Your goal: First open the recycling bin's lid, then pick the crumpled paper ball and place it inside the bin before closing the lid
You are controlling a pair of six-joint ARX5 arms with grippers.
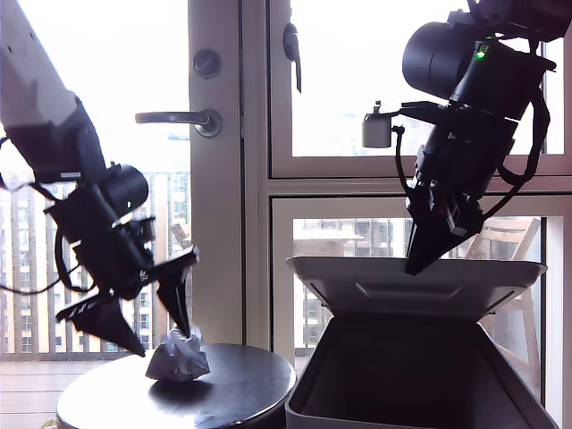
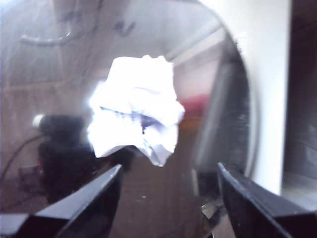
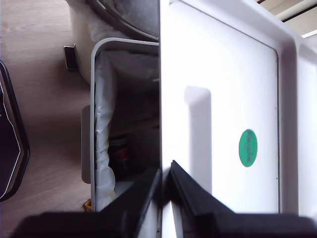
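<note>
The lid point(image 1: 420, 284) of the recycling bin point(image 1: 420, 384) stands raised, tilted up and back toward the window, with its long axis running across the exterior view from left to right; its free edge is uppermost and its inner face looks down over the dark inside of the bin. My second gripper point(image 1: 427, 255) comes down from the exterior view's upper right, and its two dark fingers point(image 3: 190, 196) are clenched on the thin edge of the lid, one on each face. In the second wrist view the lid is smooth white-grey plastic with a raised rim, a rectangular recess and a small green round sticker point(image 3: 247, 148); beside it the bin's opening shows a pale liner and some dark things inside, too dim to name. The crumpled paper ball point(image 1: 179, 357) lies on the round table point(image 1: 241, 393), a dark, glossy top at the exterior view's lower left, near the bin. The ball is white, irregular and full of sharp creases. My first gripper point(image 1: 161, 335) hangs over it with the pointed fingers point(image 2: 94, 203) spread wide, grasping nothing; one tip is just above the ball. Behind is a door with a metal handle point(image 1: 179, 118).
</note>
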